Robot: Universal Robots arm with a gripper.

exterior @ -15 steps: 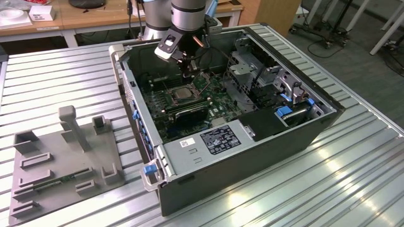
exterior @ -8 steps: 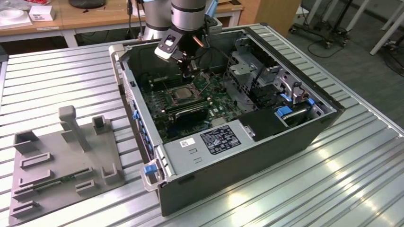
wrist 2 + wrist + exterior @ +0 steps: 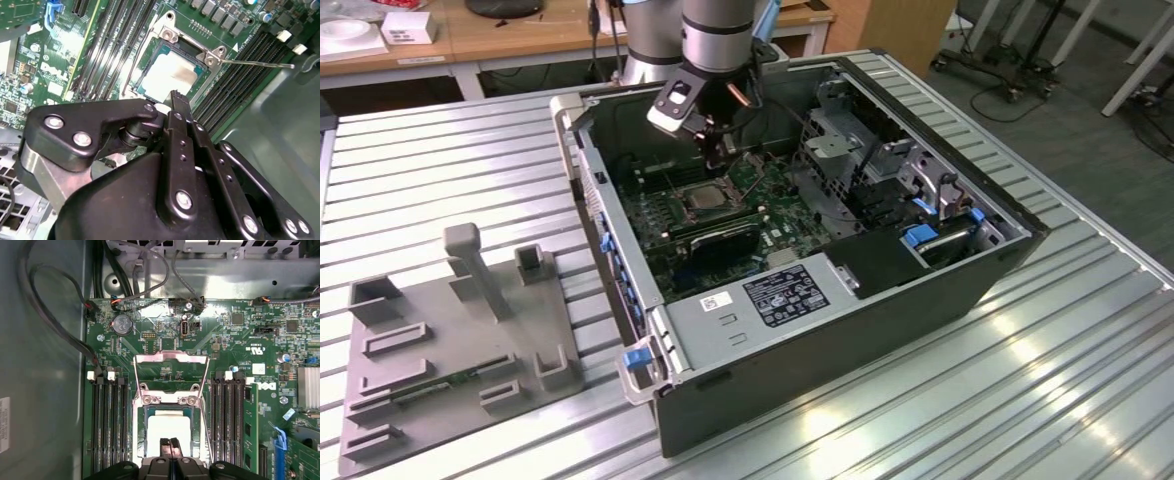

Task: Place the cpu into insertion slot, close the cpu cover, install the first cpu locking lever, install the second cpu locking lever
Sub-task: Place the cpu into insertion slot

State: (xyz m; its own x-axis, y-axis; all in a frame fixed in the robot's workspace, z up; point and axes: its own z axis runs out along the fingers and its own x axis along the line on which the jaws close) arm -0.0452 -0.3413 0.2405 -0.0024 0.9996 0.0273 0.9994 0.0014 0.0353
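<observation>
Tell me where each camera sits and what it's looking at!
Exterior view: off the arm, high up, looking down into the open computer case; arm and end effector show.
First wrist view: on the arm, looking straight down at the motherboard; end effector tips show.
Second wrist view: on the arm, looking slantwise at it; end effector links show.
Shared: both wrist views see the cpu beyond the shut end effector.

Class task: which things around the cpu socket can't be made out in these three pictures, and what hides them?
- First wrist view: the cpu, its near edge covered by the fingers.
- Second wrist view: one corner of the cpu, behind the gripper.
- Exterior view: the cpu in the insertion slot is small but can be made out.
</observation>
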